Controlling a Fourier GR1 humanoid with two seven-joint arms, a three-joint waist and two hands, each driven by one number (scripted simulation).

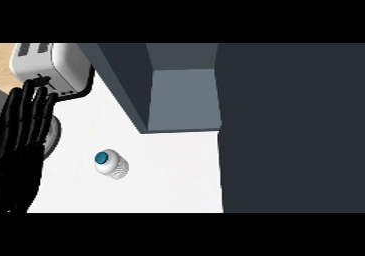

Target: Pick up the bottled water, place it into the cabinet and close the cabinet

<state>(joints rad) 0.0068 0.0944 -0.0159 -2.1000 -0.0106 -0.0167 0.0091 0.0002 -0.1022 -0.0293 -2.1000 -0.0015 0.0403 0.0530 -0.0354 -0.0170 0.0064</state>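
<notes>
Fingers point(30, 107) of the left hand point(19, 150) are straight and held together, pointing away toward the far side, released and grasping nothing. This black hand stands along the left edge of the view, coming up from the near side, and its fingertips reach in front of the toaster. The right hand does not show anywhere in the view.

On the white tabletop point(170, 185), to the right of the left hand and clearly apart from it, sits the bottled water point(111, 163). It is seen from almost straight above: a blue cap on a pale, ribbed body. Nothing touches it.

Right of the bottle, a wide dark panel point(296, 130) fills the right side of the view from near to far; whether it is the cabinet's door cannot be told. Farther back and between the panel and the toaster, the cabinet point(183, 97) shows grey inner walls, open toward the viewer.

At the far left stands a white toaster point(48, 65) with dark slots on top, on the tabletop beside a strip of tan surface.
</notes>
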